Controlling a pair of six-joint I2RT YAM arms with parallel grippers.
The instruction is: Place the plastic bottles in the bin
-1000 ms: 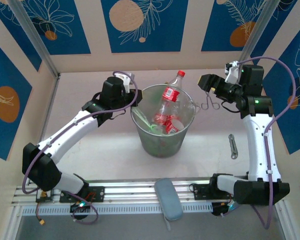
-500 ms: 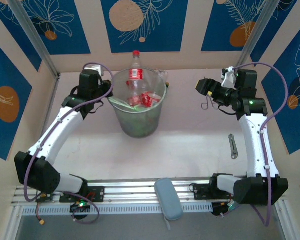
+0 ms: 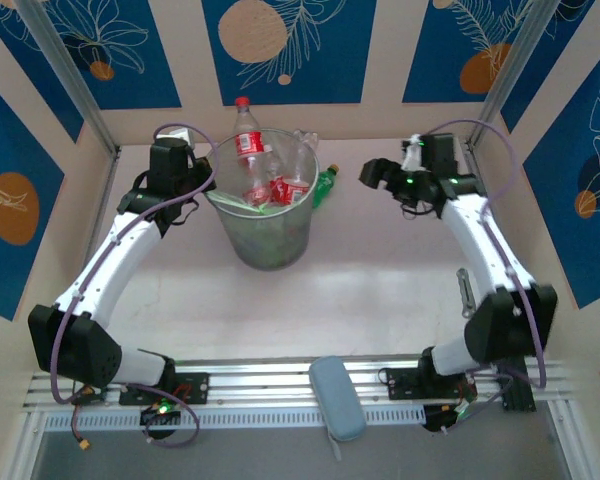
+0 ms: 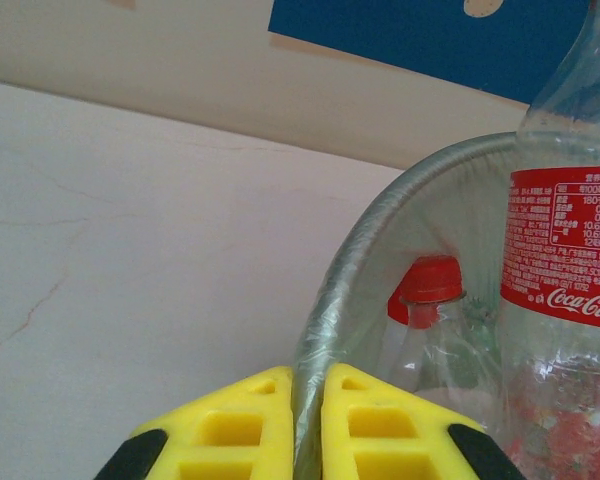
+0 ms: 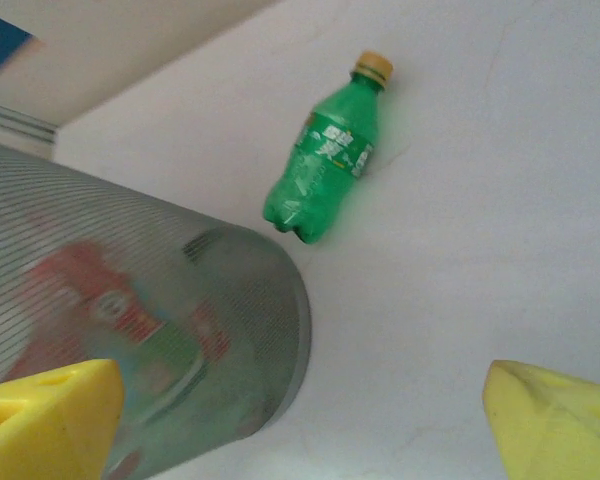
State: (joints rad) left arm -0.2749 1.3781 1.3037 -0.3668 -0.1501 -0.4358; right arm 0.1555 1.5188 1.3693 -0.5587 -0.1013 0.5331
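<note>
Lying on its side on the table (image 3: 380, 290), the green bottle (image 5: 325, 165) is seen ahead of the right gripper (image 5: 300, 405), whose fingers are spread wide and hold nothing. Its long axis runs away from that gripper, with the yellow cap at the far end and the base just beside the bin (image 5: 180, 300). The bin's rim is pinched by the left gripper (image 4: 308, 420). Red-labelled bottles (image 3: 270, 185) are held inside, one of them upright and rising past the rim.

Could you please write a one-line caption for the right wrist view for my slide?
Right gripper, jaws open, looks down on a green bottle lying on the table beside the bin.
</note>
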